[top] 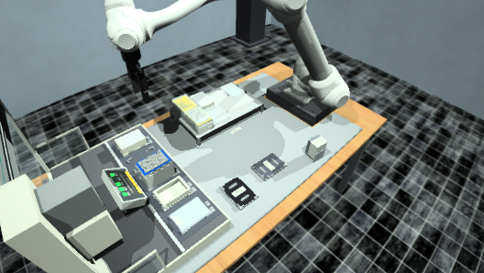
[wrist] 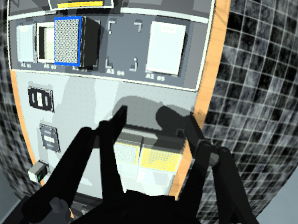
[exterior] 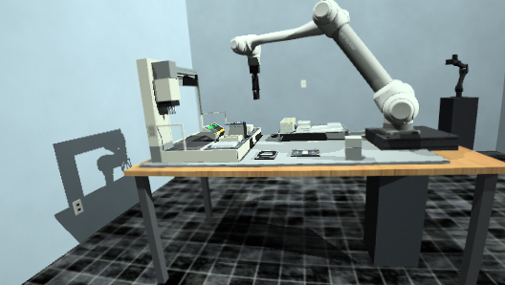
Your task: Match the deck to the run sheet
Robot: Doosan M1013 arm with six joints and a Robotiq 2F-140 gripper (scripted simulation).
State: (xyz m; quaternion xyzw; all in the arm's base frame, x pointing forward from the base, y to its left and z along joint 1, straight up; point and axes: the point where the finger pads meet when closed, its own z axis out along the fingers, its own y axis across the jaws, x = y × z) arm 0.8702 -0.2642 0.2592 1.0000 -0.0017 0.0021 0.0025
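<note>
My gripper [top: 144, 92] is open and empty, high above the table's far edge, between the deck and the shelf; it also shows in the side view [exterior: 255, 93] and in the wrist view [wrist: 156, 125]. On the deck, from the near end in the overhead view, stand a lidded plate [top: 190, 215], an open reservoir [top: 172, 190], a blue tip rack without a cover [top: 156, 166], an empty position [wrist: 123, 46] and a white block [top: 131, 141]. The shelf [top: 220, 112] holds several items, among them a yellow-topped one [top: 194, 110], which lies below my fingers in the wrist view [wrist: 160, 161].
Two black nests [top: 238, 192] [top: 269, 167] lie on the grey mat. A small white key box [top: 316, 147] stands towards the arm's base [top: 304, 105]. The handler's panel with green lights [top: 123, 188] and its tall gantry [exterior: 163, 100] stand beside the deck.
</note>
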